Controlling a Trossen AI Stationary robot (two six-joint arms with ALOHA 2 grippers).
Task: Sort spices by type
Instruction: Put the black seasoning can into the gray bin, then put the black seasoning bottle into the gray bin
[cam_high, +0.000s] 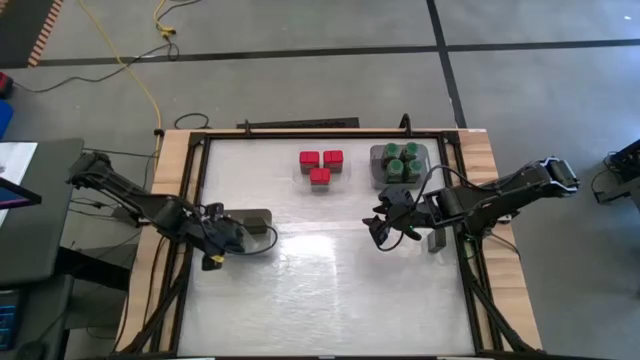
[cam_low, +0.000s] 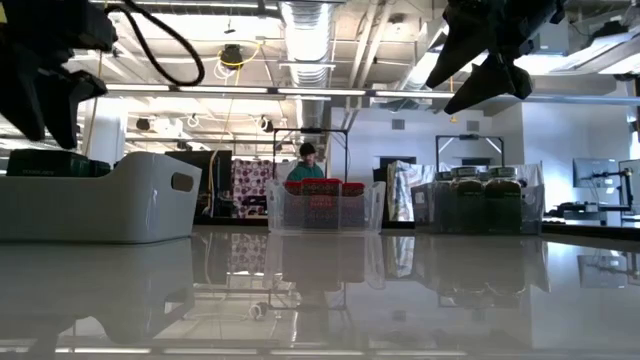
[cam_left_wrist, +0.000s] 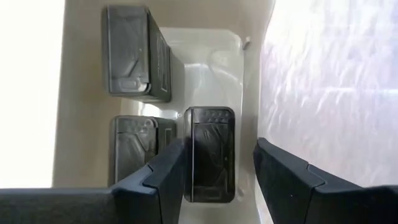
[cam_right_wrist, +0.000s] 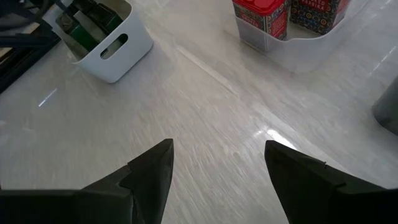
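Surface: glossy white table (cam_high: 330, 290), bare toward the near edge.
Left gripper (cam_left_wrist: 217, 171): over the white bin (cam_low: 100, 195), fingers spread around one dark tin (cam_left_wrist: 209, 152), not closed on it.
Right gripper (cam_right_wrist: 217, 168): in front of the grey tray (cam_high: 378, 158), open, empty.
Progress: red blocks (cam_high: 320, 165) and green-lidded jars (cam_high: 397, 162) each look grouped, one dark tin stands outside the white bin; sorting judged nearly complete.
Hidden: full tin count; bin partly covered.

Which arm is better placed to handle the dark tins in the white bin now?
Left: its end effector hangs open above the bin, over a tin. The right end effector is over bare table.
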